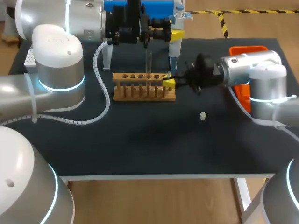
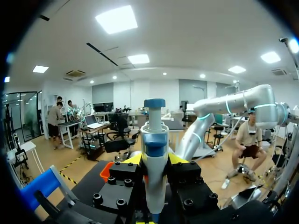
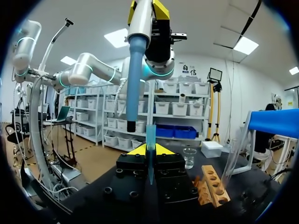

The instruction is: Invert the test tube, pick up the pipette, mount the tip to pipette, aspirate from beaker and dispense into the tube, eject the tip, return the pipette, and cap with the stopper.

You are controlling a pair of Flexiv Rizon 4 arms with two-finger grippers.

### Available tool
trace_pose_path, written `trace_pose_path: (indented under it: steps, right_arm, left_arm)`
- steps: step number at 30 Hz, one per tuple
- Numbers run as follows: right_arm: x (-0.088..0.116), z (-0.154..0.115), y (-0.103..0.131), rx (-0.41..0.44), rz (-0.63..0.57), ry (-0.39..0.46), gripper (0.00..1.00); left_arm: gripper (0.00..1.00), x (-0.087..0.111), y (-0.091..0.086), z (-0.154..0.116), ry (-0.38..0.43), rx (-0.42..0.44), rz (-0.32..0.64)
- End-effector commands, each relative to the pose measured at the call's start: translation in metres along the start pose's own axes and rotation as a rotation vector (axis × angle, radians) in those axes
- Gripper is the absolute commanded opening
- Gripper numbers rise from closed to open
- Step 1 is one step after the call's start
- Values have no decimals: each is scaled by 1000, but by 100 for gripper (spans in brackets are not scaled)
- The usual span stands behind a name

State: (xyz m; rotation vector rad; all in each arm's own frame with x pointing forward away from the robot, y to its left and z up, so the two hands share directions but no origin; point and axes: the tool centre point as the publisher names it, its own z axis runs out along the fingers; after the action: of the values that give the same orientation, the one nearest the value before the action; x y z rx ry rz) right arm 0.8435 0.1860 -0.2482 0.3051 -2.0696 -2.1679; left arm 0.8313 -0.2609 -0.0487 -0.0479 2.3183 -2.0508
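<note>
Yellow fingertips of the left pincer [image 2: 154,159] are clamped on the body of the blue-and-white pipette [image 2: 154,135], which it holds upright above the far side of the surface [image 1: 140,135]. The right pincer [image 3: 150,150] is closed on a slim blue pipette tip [image 3: 150,137], held upright just beside the end of the wooden rack [image 1: 144,88]. The pipette's lower end hangs close above and slightly to one side of the tip's open top, the two not joined. A clear test tube [image 3: 231,163] stands in the rack, leaning a little. A small glass beaker [image 3: 189,157] sits beyond the rack. The pale stopper [image 1: 202,116] lies alone on the dark surface, nearer than the rack, and an orange tray [image 1: 247,50] sits behind the right arm
</note>
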Motion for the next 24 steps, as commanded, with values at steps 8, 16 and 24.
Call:
trace_pose_path:
  steps: [8,16,24]
  right_arm:
    - [6,-1,-8,13,2,0,0]
    - [8,-3,-11,20,7,1,0]
    - [8,-5,-6,16,5,-2,0]
  left_arm:
    - [0,0,0,1,-3,3,1]
    - [0,0,0,1,-3,3,1]
    - [0,0,0,1,-3,3,1]
